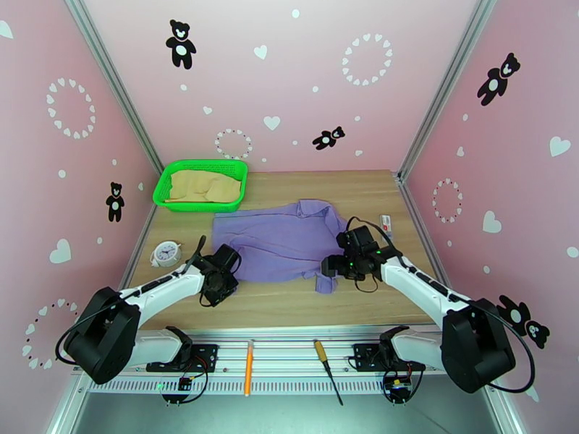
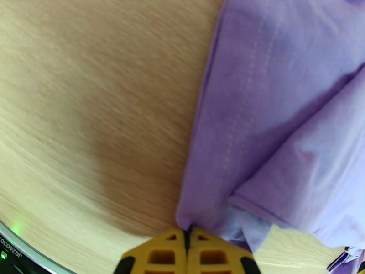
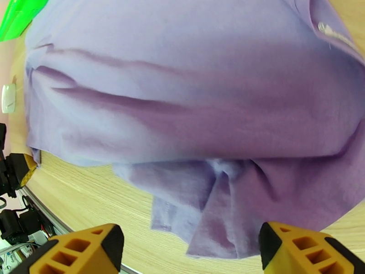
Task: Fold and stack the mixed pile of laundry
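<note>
The lavender-purple shirt lies spread on the wooden table, its collar toward the right. My left gripper sits at the shirt's near-left hem corner. In the left wrist view its yellow fingertips are pressed together, pinching the corner of the shirt. My right gripper hovers at the near-right side. In the right wrist view its gripper stands open, with a bunched fold of the shirt between the spread fingers. The tan-beige garment lies inside the green basket.
A small white alarm clock stands at the table's left edge near my left arm. A small white and red item lies at the right edge. An orange pen and a screwdriver rest on the front rail.
</note>
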`<action>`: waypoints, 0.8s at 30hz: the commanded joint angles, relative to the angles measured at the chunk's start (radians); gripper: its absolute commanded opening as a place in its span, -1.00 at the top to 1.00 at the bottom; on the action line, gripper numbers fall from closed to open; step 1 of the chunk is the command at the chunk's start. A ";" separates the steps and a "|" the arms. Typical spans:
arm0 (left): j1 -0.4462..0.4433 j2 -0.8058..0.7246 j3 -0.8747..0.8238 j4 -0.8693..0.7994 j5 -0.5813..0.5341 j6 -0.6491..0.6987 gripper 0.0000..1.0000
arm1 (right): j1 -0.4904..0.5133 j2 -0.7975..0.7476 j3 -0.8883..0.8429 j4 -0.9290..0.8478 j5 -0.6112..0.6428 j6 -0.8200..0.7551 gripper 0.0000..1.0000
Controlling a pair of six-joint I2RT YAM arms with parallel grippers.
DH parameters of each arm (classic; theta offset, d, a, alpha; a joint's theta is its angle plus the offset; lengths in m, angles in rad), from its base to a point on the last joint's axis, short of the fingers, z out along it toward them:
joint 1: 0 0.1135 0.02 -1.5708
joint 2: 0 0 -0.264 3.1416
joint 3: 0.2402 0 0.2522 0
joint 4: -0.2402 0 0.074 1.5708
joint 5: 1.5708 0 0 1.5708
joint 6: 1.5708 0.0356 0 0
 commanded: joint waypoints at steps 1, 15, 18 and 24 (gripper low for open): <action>0.016 0.005 0.029 -0.062 -0.106 0.034 1.00 | 0.022 0.019 -0.043 -0.001 -0.002 0.035 -0.60; 0.069 0.012 0.154 -0.114 -0.120 0.183 1.00 | 0.216 -0.223 -0.183 0.009 0.204 0.381 -0.54; 0.079 0.009 0.172 -0.146 -0.131 0.218 1.00 | 0.262 -0.179 -0.081 -0.087 0.228 0.298 -0.41; 0.126 -0.026 0.219 -0.230 -0.181 0.285 1.00 | 0.435 0.022 0.141 -0.225 0.303 0.179 -0.39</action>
